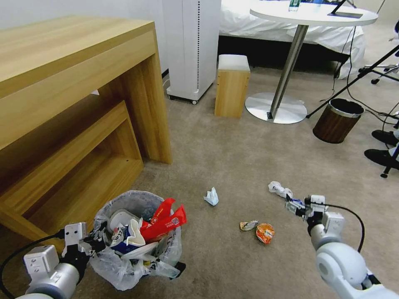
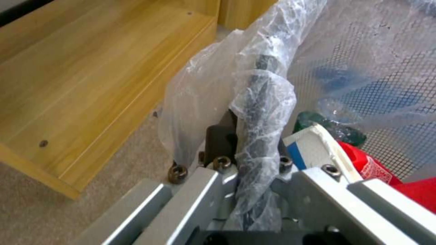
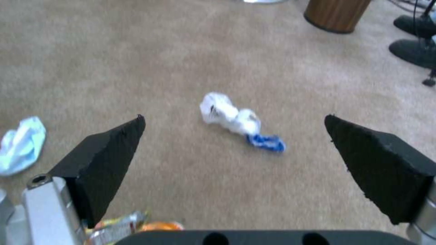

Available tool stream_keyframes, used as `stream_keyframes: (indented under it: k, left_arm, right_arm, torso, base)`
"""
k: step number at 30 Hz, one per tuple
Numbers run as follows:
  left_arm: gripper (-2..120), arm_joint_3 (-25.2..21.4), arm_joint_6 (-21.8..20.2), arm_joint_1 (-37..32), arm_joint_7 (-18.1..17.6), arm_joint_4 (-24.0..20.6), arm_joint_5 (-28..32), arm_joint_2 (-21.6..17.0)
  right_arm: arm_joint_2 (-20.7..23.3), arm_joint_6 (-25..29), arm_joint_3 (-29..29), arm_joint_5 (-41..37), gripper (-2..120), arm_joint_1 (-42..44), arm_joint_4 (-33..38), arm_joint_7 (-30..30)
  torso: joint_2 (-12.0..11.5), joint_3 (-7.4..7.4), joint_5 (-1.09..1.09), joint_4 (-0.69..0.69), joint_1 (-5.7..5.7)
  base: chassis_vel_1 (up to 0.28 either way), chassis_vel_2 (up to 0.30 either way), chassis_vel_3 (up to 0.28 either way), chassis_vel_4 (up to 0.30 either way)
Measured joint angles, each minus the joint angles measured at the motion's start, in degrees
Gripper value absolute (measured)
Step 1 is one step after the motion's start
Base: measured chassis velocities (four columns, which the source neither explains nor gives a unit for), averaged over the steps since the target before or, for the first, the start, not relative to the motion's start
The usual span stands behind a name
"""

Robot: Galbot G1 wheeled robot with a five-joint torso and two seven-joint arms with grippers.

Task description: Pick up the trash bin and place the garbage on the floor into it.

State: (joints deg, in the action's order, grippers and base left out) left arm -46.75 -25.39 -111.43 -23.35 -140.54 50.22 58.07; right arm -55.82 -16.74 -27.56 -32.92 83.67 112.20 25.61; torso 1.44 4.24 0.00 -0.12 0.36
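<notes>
The left end effector (image 1: 96, 243) is clamped on the bag-wrapped rim of the trash bin (image 1: 137, 241), which hangs just ahead of it beside the wooden shelf unit (image 1: 75, 124), already crammed with red wrappers (image 1: 164, 222) and a blue-white carton (image 2: 313, 153); the rim looks stiff under the crinkly liner (image 2: 259, 102), but that film is probably slippery, so the grip should stay on the hard edge and not on loose plastic; loaded one-sidedly, the bin may tip. The right end effector (image 3: 234, 136) is spread wide, its pads (image 3: 109, 160) straddling a crumpled white-and-blue wrapper (image 3: 236, 119) on the carpet (image 1: 232, 145) directly ahead; that scrap looks light and soft, best pinched across its bulky middle. A pale crumpled tissue (image 1: 211, 196) lies off toward the bin, and an orange wrapper (image 1: 265, 232) lies nearer the robot than the pads.
</notes>
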Motion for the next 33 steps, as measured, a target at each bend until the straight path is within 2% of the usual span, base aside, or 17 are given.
stream_keyframes:
  k: [5,11,20,33]
  left_arm:
    - [0,-0.9,0.0,0.2,0.2,-0.1,-0.2,1.7]
    - [0,-0.8,0.2,0.9,1.0,0.6,-1.1,2.6]
    - [0,2.0,-0.5,2.2,2.1,1.6,-4.6,7.1]
    - [0,3.6,-1.3,3.6,1.9,0.9,-4.4,7.9]
  right_arm:
    - [-5.5,-3.6,0.0,3.8,100,0.8,0.1,1.8]
    - [-8.2,-3.9,-1.1,4.9,100,2.0,0.1,1.3]
    - [-13.1,1.7,-5.4,12.5,100,5.3,-1.3,-3.7]
    - [-14.5,5.6,-9.7,15.2,100,8.7,1.0,-6.9]
  torso:
    - [0.0,0.00,0.00,0.00,0.00]
    - [0.0,0.00,-0.01,0.00,0.00]
    - [0.0,0.00,0.00,0.01,0.00]
    - [0.0,0.00,0.02,0.00,0.00]
  base:
    - [0.000,0.000,0.000,0.000]
    - [0.000,0.000,0.000,0.000]
    - [0.000,0.000,0.000,0.000]
    - [0.000,0.000,0.000,0.000]
